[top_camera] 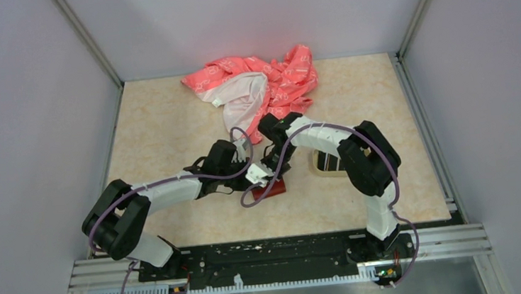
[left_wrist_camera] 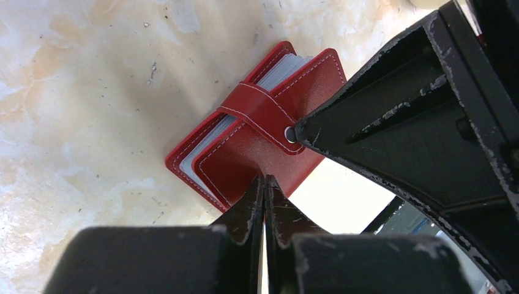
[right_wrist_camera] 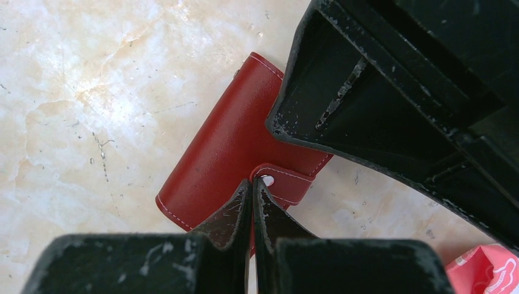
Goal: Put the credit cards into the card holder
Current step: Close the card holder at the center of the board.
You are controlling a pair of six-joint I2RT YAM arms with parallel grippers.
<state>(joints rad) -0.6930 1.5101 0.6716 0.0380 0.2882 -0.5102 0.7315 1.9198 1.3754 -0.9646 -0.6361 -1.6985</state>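
Note:
The dark red card holder [top_camera: 275,188] lies folded on the table between both arms, its strap [left_wrist_camera: 260,113] fastened over the cover by a pale snap [right_wrist_camera: 267,180]. Grey-blue pockets [left_wrist_camera: 278,70] show between its covers. My left gripper [left_wrist_camera: 264,179] is shut, tips resting on the cover's near edge with nothing between them. My right gripper [right_wrist_camera: 254,182] is also shut, its tips pressing at the snap. Dark credit cards [top_camera: 328,161] lie in a beige tray [top_camera: 319,172], mostly hidden behind the right arm.
A pink-and-white patterned cloth [top_camera: 259,86] is bunched at the back of the beige marbled table [top_camera: 163,127]. Grey walls close in the left, right and far sides. The two arms cross closely over the holder.

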